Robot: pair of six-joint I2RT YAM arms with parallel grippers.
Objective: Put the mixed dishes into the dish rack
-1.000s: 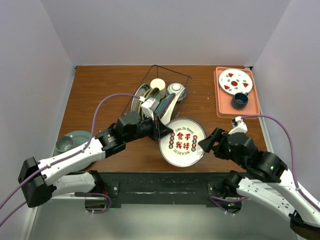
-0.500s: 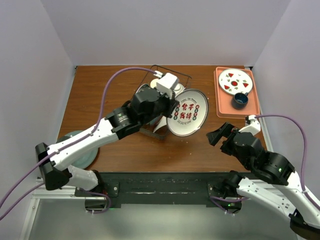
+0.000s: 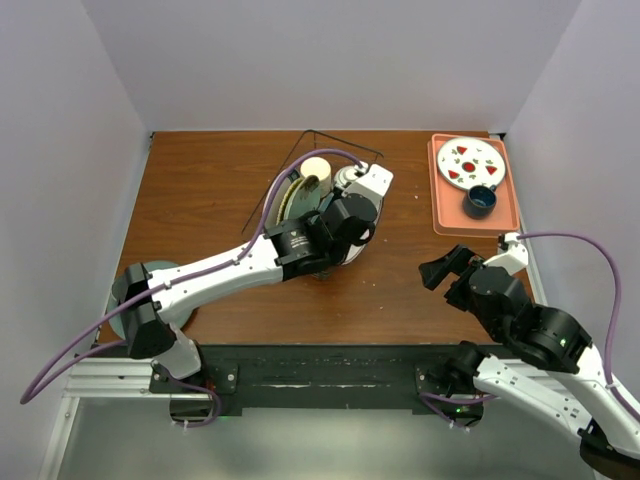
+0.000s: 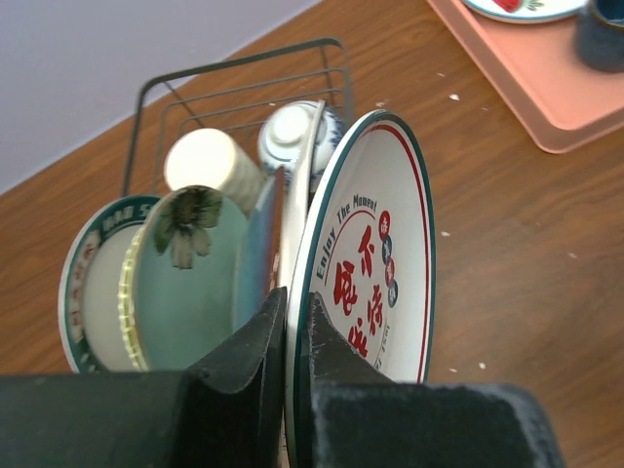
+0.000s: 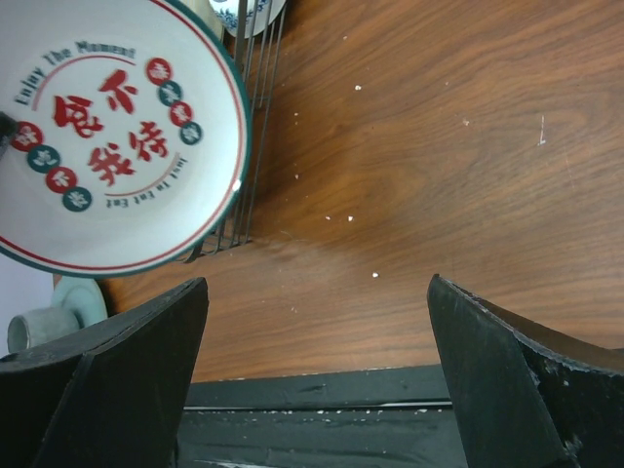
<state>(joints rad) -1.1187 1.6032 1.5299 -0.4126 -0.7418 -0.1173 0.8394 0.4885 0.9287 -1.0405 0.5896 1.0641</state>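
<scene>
One plate up on edge at the dish rack, pinched by my left gripper.
Half a second back the white plate with red characters hung tilted, face up, right of the rack; now it stands upright with both fingers closed on its near rim, and my right gripper has drawn back, jaws wide apart. My left wrist view shows the load: cream mug and small blue-white patterned bowl at the far end, pale green flower plate and teal-blue plate on edge just left of the held plate. From above, the arm hides that plate; the right wrist view shows its lettered face against the wires. Whether its lower rim sits inside, I cannot tell.
</scene>
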